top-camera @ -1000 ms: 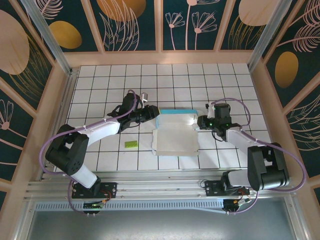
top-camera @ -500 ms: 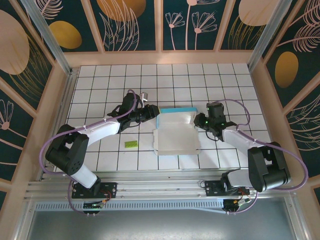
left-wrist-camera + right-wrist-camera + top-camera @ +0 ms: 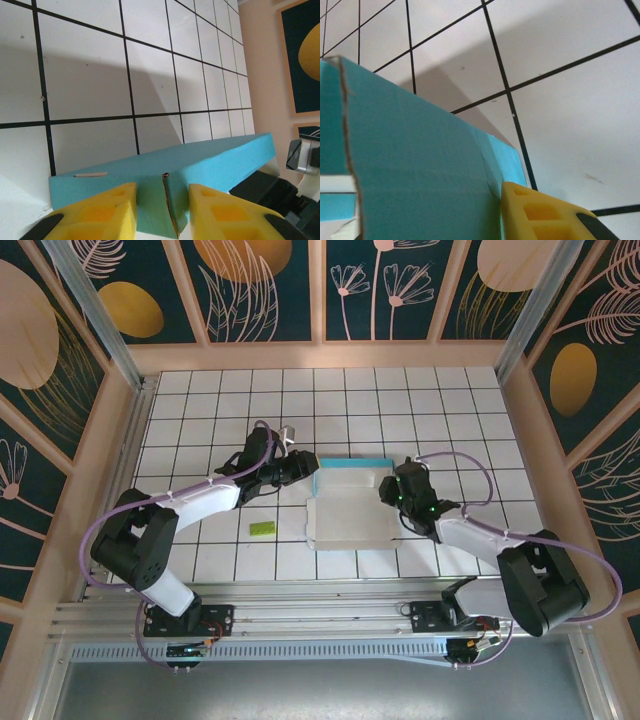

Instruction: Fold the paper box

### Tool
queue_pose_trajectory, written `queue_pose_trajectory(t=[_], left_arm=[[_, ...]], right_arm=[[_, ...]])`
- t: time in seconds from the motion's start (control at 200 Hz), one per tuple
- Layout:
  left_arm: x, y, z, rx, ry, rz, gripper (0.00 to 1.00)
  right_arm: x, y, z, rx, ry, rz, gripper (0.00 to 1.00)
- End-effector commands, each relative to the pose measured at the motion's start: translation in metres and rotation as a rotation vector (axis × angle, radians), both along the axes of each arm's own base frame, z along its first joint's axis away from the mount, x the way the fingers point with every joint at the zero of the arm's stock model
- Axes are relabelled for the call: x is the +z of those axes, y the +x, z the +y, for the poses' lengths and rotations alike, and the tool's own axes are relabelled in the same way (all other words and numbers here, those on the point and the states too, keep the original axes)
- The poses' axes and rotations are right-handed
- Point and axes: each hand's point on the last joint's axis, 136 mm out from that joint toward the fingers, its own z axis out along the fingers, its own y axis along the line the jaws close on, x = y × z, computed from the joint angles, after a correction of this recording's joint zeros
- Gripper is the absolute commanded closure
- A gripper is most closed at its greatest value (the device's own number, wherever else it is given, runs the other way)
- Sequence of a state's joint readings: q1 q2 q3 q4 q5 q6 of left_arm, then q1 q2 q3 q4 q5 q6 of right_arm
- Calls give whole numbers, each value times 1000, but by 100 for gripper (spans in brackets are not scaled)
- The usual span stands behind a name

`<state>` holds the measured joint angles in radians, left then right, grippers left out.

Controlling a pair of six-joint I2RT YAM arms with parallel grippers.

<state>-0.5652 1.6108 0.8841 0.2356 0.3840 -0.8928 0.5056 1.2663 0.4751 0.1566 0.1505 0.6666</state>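
Bearing the paper box (image 3: 350,515), a white tiled table (image 3: 200,400) meets floral walls (image 3: 260,290).

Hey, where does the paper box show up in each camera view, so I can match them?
Top external: paper box at the middle of the table, whitish face up.
Left wrist: paper box, blue side, across the lower frame.
Right wrist: paper box, blue side, at lower left.
Shared landmark: the table's black grid lines.

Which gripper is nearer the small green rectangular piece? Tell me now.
Left. The left gripper, at the left end of the blue-and-white card paper box, is just beyond the small green rectangular piece; the right gripper is at the box's right end.
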Motion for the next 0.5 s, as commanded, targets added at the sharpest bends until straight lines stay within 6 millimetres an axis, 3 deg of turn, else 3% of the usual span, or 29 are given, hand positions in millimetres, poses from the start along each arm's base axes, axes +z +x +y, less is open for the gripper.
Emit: queue_pose_trajectory(t=[0.0,0.18,0.35,0.495], left_arm=[[-4,-14,-8,-42,-8,17,70],[-5,-16,-8,-61,15,-10,70],[-10,-17,-4,-51,37,-18,70],[-8,-16,-6,-54,27,-21,70]], right_arm=[[-5,-8,-6,-18,-38,-43,72],[17,-13,-9,8,-36,-117,57],[41,-24,-19,9,-39,-178,33],[74,-30,-20,32,-14,-244,20]])
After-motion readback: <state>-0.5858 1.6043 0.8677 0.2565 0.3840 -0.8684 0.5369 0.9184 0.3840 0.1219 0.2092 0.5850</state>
